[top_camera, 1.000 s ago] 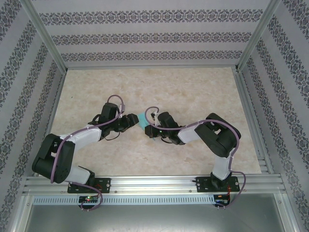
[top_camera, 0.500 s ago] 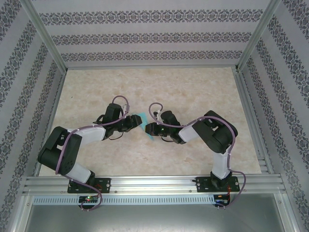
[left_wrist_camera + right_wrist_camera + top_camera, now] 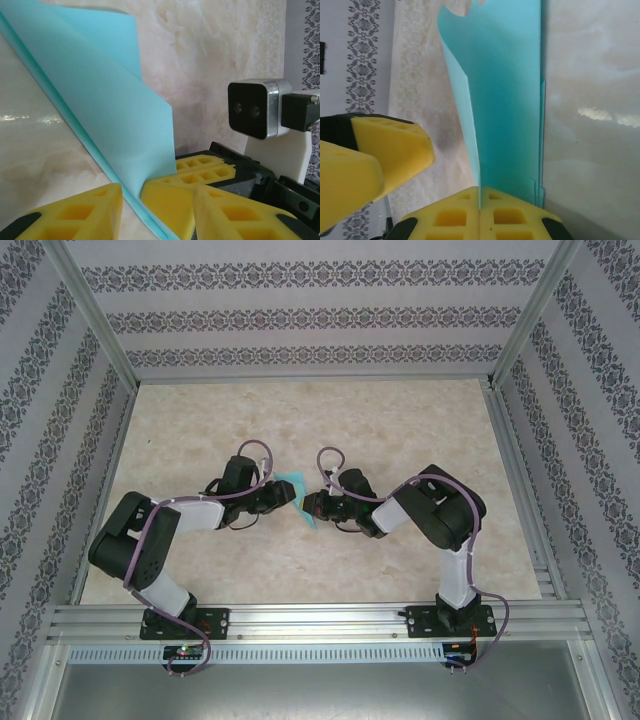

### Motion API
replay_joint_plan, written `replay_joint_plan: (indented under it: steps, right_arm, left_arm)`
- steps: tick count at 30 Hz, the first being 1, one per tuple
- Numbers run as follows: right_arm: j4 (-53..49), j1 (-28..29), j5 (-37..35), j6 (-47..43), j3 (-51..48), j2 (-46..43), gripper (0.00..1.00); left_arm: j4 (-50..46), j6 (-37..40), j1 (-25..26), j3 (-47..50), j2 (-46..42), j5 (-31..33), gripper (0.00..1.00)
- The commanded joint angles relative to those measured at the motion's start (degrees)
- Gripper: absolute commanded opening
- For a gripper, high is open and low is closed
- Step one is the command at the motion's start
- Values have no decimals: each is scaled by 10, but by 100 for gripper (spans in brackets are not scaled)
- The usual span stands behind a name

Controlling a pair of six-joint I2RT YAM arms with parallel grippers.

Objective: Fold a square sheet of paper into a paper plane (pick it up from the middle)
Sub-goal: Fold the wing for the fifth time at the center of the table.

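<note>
Right gripper [image 3: 480, 197]: pressed together, yellow fingertips meeting on one edge of the sheet of paper [image 3: 505, 100] and pinching it in the seam between the pads.
Left gripper [image 3: 156, 200]: spread, yellow fingers [image 3: 75, 212] standing apart with the paper's folded edge running down through the gap; touching the near finger or merely beside it, cannot tell.
Grippers to each other: tip to tip about mid-table in the top view, with the right fingertips reaching into the left's gap in the left wrist view.
Paper relative to the grippers: between the two, clamped by the right and flanked by the left; in the top view, light blue poking out on the far side and the near side of the spot where the tips meet.
Paper's shape: folded, not a flat square; one flap bent away from the rest with a curled far corner; several stacked layer edges along one side in the right wrist view.
Paper's place: near the middle of the table [image 3: 400, 430], its long crease close to the surface in both wrist views.
Wrist camera [image 3: 252, 107]: black-faced silver block above the right gripper, facing the left wrist view.
Table surface: beige, marbled, glossy.
Walls [image 3: 300, 320]: patterned wallpaper in bands on three sides.
</note>
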State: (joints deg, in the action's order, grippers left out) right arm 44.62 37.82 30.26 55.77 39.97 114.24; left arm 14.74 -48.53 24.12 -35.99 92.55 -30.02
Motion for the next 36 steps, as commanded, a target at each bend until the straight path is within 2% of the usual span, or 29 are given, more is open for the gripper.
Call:
replay_joint_plan:
  steps: [1,10,36]
  right_arm:
    - [28,-8,11,33,-9,19,4]
    - [-17,-10,3,39,-3,19,2]
    - [-143,-14,0,17,25,19,11]
  left_arm:
    - [40,16,8,-9,13,-18,41]
    - [48,17,9,-25,37,-23,35]
    - [35,31,9,-51,88,-18,24]
